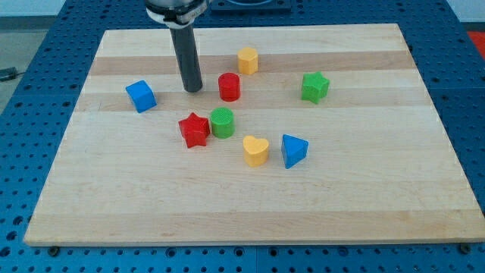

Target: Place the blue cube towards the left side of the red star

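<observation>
The blue cube (141, 95) sits on the wooden board (364, 197), up and to the view's left of the red star (195, 130), well apart from it, one corner turned toward the view's bottom. My tip (193, 89) hangs just over bare board, up the view from the red star, between the blue cube and the red cylinder (229, 86), touching neither. The green cylinder (222, 122) is just right of the star, touching or nearly so. I have no pincer, only a rod. No writing shows.
</observation>
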### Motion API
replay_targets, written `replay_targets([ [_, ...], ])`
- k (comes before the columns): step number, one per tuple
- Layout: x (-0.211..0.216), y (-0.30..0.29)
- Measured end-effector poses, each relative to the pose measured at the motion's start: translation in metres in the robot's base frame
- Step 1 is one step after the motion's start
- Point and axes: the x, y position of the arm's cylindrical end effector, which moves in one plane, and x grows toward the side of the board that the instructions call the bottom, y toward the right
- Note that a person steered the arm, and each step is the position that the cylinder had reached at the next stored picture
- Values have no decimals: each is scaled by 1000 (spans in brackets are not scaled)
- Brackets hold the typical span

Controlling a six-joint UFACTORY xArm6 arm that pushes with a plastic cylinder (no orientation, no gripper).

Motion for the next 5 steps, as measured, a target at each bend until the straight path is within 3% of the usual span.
replay_targets([
  [1,-24,20],
  [2,-40,-12],
  [3,-26,-80],
  [4,36,-104],
  [5,74,-74],
])
